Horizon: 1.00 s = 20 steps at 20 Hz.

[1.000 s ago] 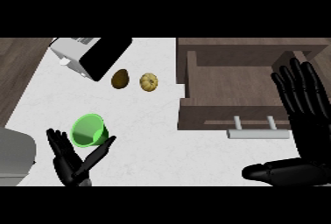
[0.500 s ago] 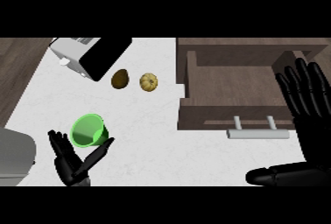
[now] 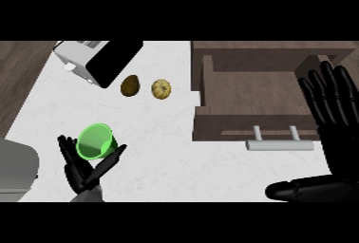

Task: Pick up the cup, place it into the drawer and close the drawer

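Cup [image 3: 95, 141], green, upright, mouth facing up toward viewer, lower left of desk [image 3: 175, 156], between left hand [image 3: 84, 168] thumb and straight fingers. Drawer [image 3: 252, 102] open, right. Right hand [image 3: 329, 102] fingers spread over drawer.

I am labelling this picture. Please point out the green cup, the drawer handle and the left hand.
green cup [image 3: 95, 141], head view, on its inner wall.
drawer handle [image 3: 278, 145], head view, on the middle of the bar.
left hand [image 3: 85, 174], head view, on the palm.
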### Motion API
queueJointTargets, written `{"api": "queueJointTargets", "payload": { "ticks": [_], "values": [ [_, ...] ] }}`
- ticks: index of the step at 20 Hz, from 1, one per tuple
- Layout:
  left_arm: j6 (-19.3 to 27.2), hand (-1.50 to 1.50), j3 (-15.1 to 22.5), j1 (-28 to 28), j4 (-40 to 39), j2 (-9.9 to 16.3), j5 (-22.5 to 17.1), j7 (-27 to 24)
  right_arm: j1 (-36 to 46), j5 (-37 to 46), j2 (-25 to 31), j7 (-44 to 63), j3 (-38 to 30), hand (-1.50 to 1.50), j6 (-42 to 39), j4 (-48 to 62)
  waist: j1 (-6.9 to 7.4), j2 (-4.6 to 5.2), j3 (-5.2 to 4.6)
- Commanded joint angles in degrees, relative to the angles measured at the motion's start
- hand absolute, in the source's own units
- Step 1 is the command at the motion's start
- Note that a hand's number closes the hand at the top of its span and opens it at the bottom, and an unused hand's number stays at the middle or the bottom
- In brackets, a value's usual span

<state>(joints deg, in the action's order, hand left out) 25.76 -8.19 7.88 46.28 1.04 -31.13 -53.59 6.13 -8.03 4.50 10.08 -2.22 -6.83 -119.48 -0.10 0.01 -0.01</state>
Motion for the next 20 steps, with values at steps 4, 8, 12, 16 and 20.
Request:
{"api": "queueJointTargets", "payload": {
  "ticks": [4, 8, 12, 16, 20],
  "values": [
    [-5.4, -1.5, -1.96, 1.63, -4.14, 0.28, -2.3, -3.03, 0.24, 0.08, -0.75, 3.12, 1.03, -1.5, 1.44, -3.07, 0.01, -0.01, -0.01],
    [-10.1, -1.5, -1.83, 1.45, -7.11, -0.96, -3.71, -7.33, 0.2, 0.18, -0.59, -0.2, 0.34, -1.5, 0.14, 1.2, 0.03, 0.0, -0.01],
    [-15.44, -1.5, -1.5, 3.03, -4.58, 1.57, -4.17, -1.5, -4.13, 0.76, -1.29, 2.92, 2.68, -1.5, 0.57, -5.24, -0.1, -0.08, -0.01],
    [-18.09, 1.5, -2.35, 4.75, -9.34, 0.57, -3.24, -6.94, 0.8, 0.47, -0.46, 1.41, 0.68, -1.5, 0.59, 0.0, 0.02, 0.02, -0.01],
    [-21.68, 1.5, -4.02, 10.1, -16.16, 1.72, -2.98, -10.19, 2.36, -1.89, 1.29, -2.7, -3.95, -1.5, -1.45, 6.07, -0.18, 0.19, -0.03]
  ]
}}
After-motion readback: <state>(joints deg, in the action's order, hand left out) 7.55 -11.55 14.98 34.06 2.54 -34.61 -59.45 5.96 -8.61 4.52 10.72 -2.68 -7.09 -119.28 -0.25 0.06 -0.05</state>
